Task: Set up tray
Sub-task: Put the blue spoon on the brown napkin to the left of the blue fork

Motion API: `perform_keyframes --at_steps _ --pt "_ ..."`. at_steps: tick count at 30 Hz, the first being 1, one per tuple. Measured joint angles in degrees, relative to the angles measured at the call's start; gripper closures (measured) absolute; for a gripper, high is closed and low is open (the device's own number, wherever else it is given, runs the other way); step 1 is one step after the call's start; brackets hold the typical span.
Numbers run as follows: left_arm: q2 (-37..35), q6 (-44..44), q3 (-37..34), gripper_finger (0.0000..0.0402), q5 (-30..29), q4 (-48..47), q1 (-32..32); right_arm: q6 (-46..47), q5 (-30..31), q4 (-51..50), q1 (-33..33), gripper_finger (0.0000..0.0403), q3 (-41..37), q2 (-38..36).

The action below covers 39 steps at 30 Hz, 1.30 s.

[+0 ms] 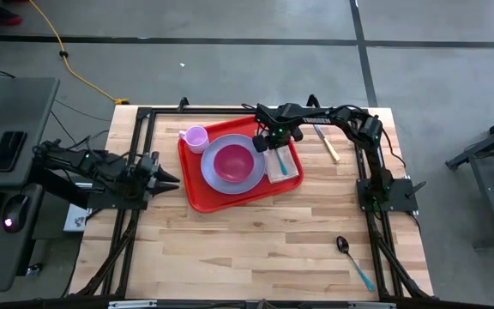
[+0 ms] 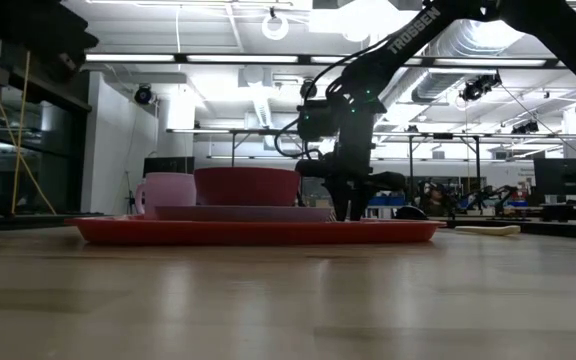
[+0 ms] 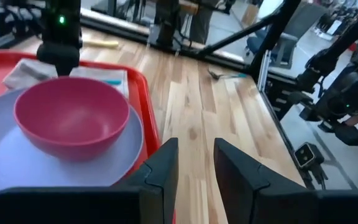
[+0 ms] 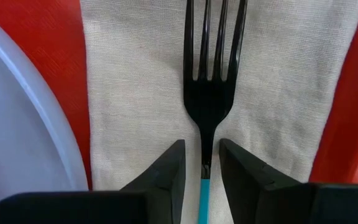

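Observation:
The red tray [image 1: 200, 196] lies flat on the middle of the table. On it rests a lavender plate [image 1: 217, 180] carrying a magenta bowl [image 1: 234, 160], with a pink cup [image 1: 195, 137] at the tray's far left corner. A beige napkin [image 1: 287, 169] lies along the tray's right side, and a black fork [image 4: 209, 93] with a teal handle lies on it. My right gripper [image 4: 202, 146] is open and points down over the napkin, one finger on either side of the fork's neck with napkin showing in both gaps. My left gripper [image 1: 171, 178] is open, level, just left of the tray.
A spoon [image 1: 343, 245] with a teal handle lies near the table's near right corner. A knife [image 1: 328, 144] with a pale handle lies right of the tray. Bare wood stretches across the near half of the table. A black frame runs along the table edges.

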Motion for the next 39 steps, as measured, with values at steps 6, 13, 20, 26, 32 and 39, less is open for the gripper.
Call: perform_keyframes --at_steps 6,13,20,26,32,39 --pt "-5.3 1.0 -8.3 0.0268 1.5 9.2 0.0 0.0 0.0 0.0 0.0 0.0323 0.0 0.0" --pt "-12.9 0.9 -16.0 0.0268 5.6 15.3 0.0 0.0 0.0 0.0 0.0 0.0324 0.0 0.0" --pt "-13.6 0.8 -18.7 0.0268 5.5 15.5 0.0 0.6 -1.2 -0.1 0.0 0.0325 0.0 -0.3" --pt "-13.6 -0.2 -20.4 0.0268 5.8 17.6 0.0 0.6 -0.1 -0.9 0.1 0.0325 0.0 -3.0" --pt "-13.6 -0.7 -22.0 0.0268 6.1 19.1 0.0 0.6 0.6 -2.4 0.5 0.0325 0.0 -6.3" --pt "-13.6 -0.6 -22.0 0.0268 7.3 19.1 0.0 0.5 0.5 -7.6 2.9 0.0324 0.0 -11.3"
